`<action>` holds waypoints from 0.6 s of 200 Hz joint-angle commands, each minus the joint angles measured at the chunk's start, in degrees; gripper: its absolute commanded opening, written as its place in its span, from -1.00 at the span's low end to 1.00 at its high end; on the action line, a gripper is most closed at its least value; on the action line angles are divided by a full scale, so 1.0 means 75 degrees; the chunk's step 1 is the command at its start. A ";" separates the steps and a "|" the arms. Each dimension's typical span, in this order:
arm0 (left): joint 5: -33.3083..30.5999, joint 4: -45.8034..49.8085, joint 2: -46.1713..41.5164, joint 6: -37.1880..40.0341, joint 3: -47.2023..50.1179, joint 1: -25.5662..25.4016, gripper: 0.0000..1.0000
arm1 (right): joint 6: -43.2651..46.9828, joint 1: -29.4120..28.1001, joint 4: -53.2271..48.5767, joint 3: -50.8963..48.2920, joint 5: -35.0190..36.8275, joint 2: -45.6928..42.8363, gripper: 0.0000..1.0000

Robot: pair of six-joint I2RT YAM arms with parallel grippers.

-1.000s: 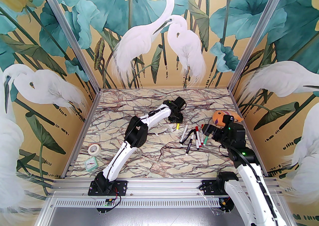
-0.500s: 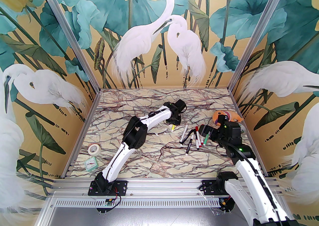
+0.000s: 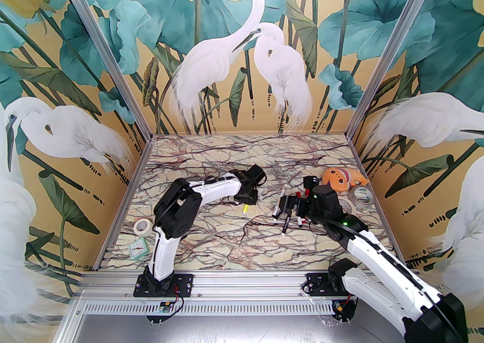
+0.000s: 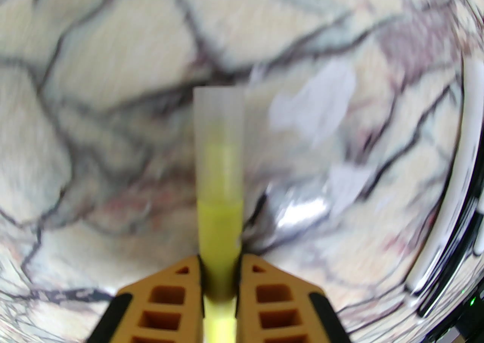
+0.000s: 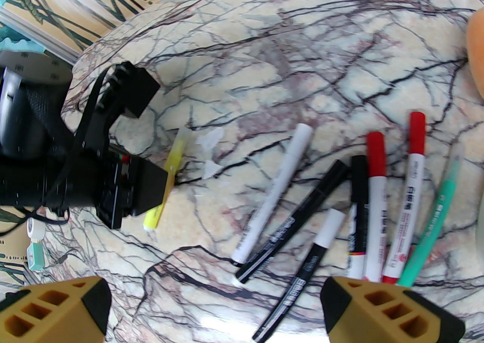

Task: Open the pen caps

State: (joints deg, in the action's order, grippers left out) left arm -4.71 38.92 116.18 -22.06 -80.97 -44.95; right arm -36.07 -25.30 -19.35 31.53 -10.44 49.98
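Marble-look desk (image 3: 234,247), heron-mural walls (image 3: 227,61). L fingers (image 4: 166,300) clamp yellow pen (image 4: 220,220); wrist cam shows its frosted cap (image 4: 218,114). R fingers (image 5: 382,311) spread wide, 7 pens (image 5: 272,197) near.

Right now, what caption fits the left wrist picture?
Left gripper pinching a yellow pen, clear cap on, over the marble table.

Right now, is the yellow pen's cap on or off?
On. A frosted clear cap covers the tip of the yellow pen; the left gripper is shut on the pen.

Left gripper (image 4: 220,281) with yellow pen (image 4: 220,216) nearer; right gripper (image 5: 215,298) above pens (image 5: 295,220)
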 commanded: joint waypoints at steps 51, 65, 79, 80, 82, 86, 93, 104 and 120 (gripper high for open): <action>0.0845 -0.1169 -0.1363 -0.0231 0.1370 0.0022 -0.71 | -0.0913 -0.0492 0.1314 -0.0040 0.0211 0.0803 0.97; 0.0873 -0.1196 -0.1525 -0.0190 0.1429 0.0021 -0.71 | -0.1189 -0.0499 0.1546 -0.0063 0.0156 0.0968 0.96; 0.0960 -0.1244 -0.1654 -0.0187 0.1498 0.0026 -0.71 | -0.1508 -0.0497 0.1810 -0.0067 0.0107 0.1167 0.90; 0.0958 -0.1254 -0.1664 -0.0193 0.1506 0.0027 -0.71 | -0.1551 -0.0495 0.1837 -0.0067 0.0104 0.1203 0.90; 0.0977 -0.1275 -0.1681 -0.0191 0.1521 0.0022 -0.70 | -0.1570 -0.0500 0.1851 -0.0067 0.0103 0.1225 0.89; 0.1004 -0.1319 -0.1714 -0.0182 0.1546 0.0028 -0.71 | -0.1652 -0.0494 0.1910 -0.0067 0.0096 0.1286 0.87; 0.1054 -0.1383 -0.1762 -0.0176 0.1582 0.0026 -0.71 | -0.1821 -0.0496 0.2019 -0.0061 0.0077 0.1409 0.81; 0.1071 -0.1459 -0.1809 -0.0191 0.1617 0.0028 -0.71 | -0.2085 -0.0493 0.2204 -0.0021 0.0007 0.1611 0.70; 0.1187 -0.1588 -0.1873 -0.0158 0.1664 0.0022 -0.71 | -0.2427 -0.0485 0.2502 0.0113 -0.0235 0.2045 0.49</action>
State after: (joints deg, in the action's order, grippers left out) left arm 1.80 29.71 104.01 -23.31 -69.58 -44.97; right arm -48.14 -28.82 -6.07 31.53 -9.54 61.58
